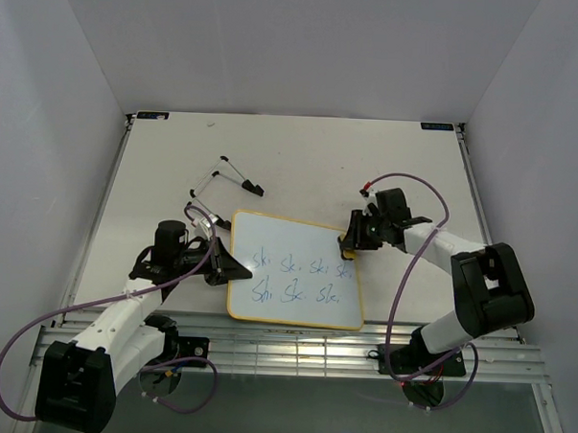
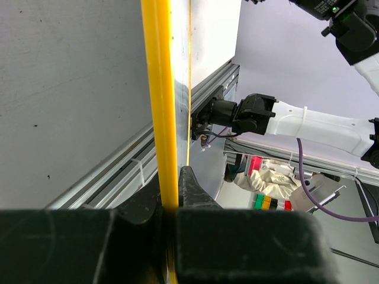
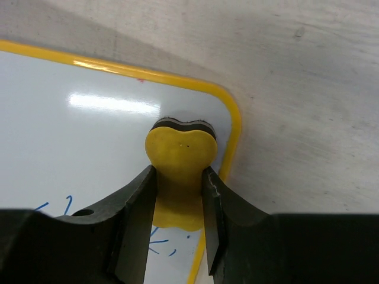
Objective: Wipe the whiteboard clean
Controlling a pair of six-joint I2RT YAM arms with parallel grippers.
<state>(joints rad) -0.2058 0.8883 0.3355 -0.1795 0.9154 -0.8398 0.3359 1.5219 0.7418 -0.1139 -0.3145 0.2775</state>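
Near the front edge of the pale tabletop (image 1: 301,159), between the two arms, lies the rounded-corner white whiteboard with its thin yellow frame (image 1: 296,271). Two rows of blue handwritten marks (image 1: 296,280) run across it, none rubbed out. The left pincer (image 1: 231,268) is closed on the board's left edge. Its wrist view shows the yellow frame pinched between the black fingers, which I take as steadying the board. The right pincer (image 3: 177,173) is clamped on a small yellow eraser with a dark felt face (image 3: 179,155), placed at the board's far right corner, just inside the frame and just beside the end of the upper row. Whether the felt presses on the surface I cannot tell. The step in hand looks like the very start of wiping: eraser grasped, board held. The next move, I judge, calls for setting the felt flat and sweeping leftwards along the upper row, then the lower — with even downward pressure and a firm left grip, so the board does not slide.
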